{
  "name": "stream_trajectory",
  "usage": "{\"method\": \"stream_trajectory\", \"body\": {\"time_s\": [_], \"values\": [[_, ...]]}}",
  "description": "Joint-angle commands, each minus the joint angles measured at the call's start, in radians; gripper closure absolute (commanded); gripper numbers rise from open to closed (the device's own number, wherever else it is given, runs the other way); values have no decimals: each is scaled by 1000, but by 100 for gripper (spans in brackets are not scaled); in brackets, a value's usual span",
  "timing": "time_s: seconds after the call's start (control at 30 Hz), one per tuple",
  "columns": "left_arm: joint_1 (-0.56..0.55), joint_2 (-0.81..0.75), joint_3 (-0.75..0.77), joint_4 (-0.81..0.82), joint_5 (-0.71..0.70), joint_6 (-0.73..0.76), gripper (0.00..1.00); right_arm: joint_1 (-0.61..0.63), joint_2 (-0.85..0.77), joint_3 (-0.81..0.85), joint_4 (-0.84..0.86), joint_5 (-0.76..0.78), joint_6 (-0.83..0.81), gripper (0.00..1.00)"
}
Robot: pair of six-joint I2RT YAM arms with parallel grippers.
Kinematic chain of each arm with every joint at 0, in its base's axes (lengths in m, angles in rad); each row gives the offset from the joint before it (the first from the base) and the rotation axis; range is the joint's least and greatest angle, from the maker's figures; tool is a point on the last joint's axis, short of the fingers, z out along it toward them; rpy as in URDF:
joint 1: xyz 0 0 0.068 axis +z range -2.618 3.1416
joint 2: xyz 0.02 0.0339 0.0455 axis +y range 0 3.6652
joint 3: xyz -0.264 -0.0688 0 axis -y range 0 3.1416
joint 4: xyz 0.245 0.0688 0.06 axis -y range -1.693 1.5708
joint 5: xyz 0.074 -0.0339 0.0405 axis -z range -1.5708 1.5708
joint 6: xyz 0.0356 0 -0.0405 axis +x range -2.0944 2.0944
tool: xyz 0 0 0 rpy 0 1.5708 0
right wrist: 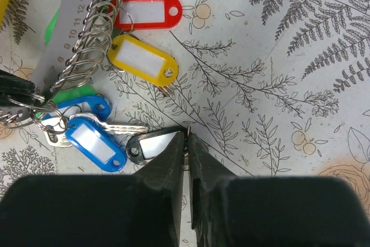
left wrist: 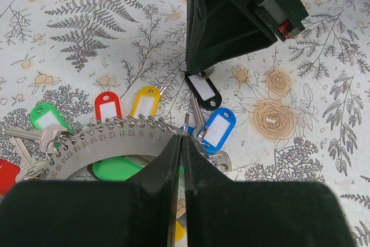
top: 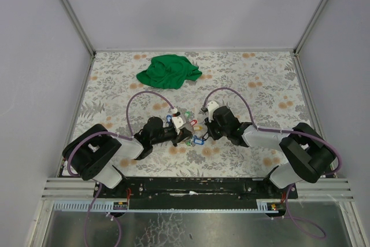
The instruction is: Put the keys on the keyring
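At the tips of the right gripper, the black tag lies touching the finger on the keyring's side. Its long axis runs sideways away from the gap, across the line of the fingers. The right jaws stand almost together, with only a thin slit between them. I cannot tell whether they pinch the tag's end or merely touch it.

The left gripper has its jaws pressed together at the rim of the keyring, the numbered grey arc with wire loops. I cannot tell whether a loop is caught between them. Ahead of the left jaws and slightly to the right, near, the black tag shows with the right gripper on its far end. The other keys lie close around the left jaws.

I judge the right arm the nearer to the tag. The coming move has to carry the tag toward the left jaws.
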Motion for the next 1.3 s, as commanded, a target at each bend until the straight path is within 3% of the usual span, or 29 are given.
{"method": "stream_trajectory", "body": {"time_s": [0.0, 0.1, 0.37, 0.6, 0.77, 1.27], "values": [[7, -15, 28, 24, 13, -6, 100, -5, -1, 36, 1, -1, -11, 92], [6, -16, 27, 25, 22, -2, 100, -5, -32, 35, -8, -35, -46, 100], [7, -25, 30, -10, 101, 59, 100, -5, -185, 3, -56, -257, -270, 100], [7, -24, 32, -5, 184, 80, 100, 7, -308, -110, 29, -450, -452, 100], [6, -27, 26, 4, 230, 92, 100, 23, -346, -135, 7, -465, -534, 100], [5, -22, 19, 33, 277, 87, 100, 80, -274, -128, 88, -403, -552, 100]]}}
